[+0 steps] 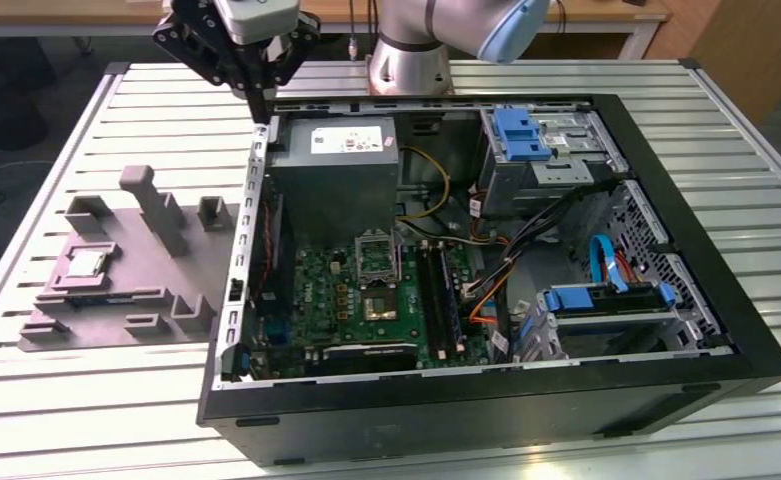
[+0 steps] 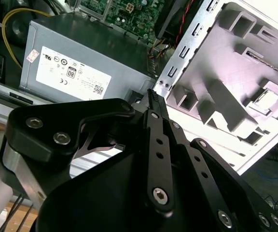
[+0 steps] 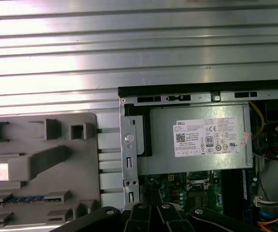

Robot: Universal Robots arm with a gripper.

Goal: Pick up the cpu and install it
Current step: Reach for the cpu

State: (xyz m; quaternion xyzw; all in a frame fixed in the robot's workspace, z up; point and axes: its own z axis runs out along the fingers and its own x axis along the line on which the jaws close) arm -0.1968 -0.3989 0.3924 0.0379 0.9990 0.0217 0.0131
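Gripper [image 1: 258,105] closed and empty, upper left of the exterior view, above a corner of the computer case [image 1: 497,405].
The open case fills the centre; the grey tray [image 1: 110,312] lies at the exterior view's left with the cpu [image 1: 87,263] in 1 pocket, so I judge pick-up and installing both remain.

Gripper [image 1: 257,100]: black. Cpu [image 1: 87,262]: silvery-grey with a pale rim. Fixture tray [image 1: 137,310]: matt grey. Computer case [image 1: 497,405]: black. Motherboard [image 1: 350,290]: green. Power supply [image 1: 343,180]: grey, white label. Drive latches [image 1: 520,135]: blue. Table [image 1: 70,400]: silver, ribbed slats.
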